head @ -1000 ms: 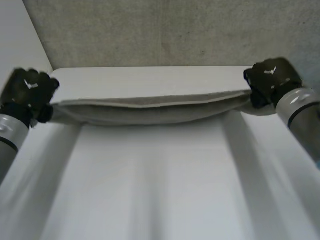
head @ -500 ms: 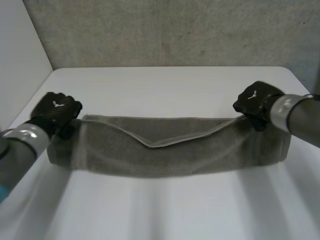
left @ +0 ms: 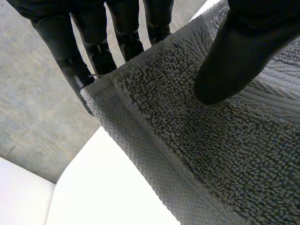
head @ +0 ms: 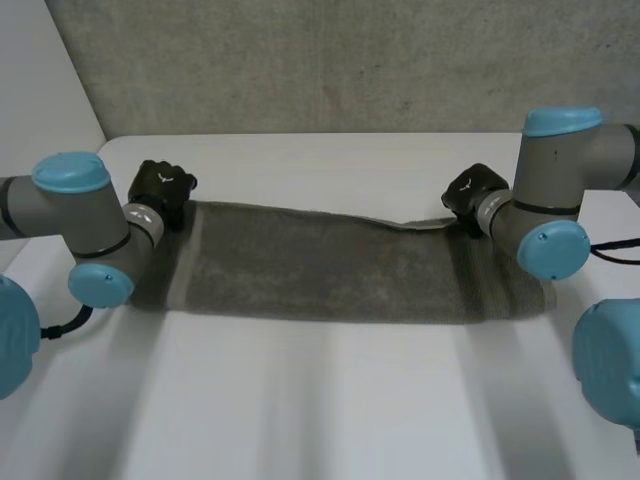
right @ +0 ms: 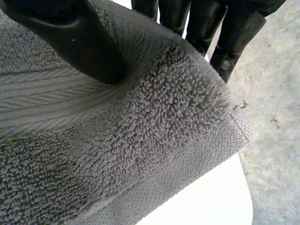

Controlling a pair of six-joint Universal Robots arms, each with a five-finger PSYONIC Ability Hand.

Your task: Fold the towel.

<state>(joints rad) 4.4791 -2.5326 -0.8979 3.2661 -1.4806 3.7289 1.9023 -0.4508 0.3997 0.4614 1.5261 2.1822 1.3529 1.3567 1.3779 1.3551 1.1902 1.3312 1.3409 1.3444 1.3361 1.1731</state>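
Grey towel (head: pixel 330 275) lies stretched across the table's (head: pixel 320 410) far half. Left hand (head: pixel 162 190) pinches its far-left corner, right hand (head: pixel 468 195) its far-right corner, thumbs on top.

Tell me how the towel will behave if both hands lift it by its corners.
Probably floppy: the towel lies limp with a rumpled far edge, so it would likely sag between the left hand and right hand. Its looped pile looks grippy, so the pinched corners should hardly slip. It seems thick, perhaps heavyish for cloth.

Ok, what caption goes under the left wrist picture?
The left robot hand pinches a corner of the grey towel.
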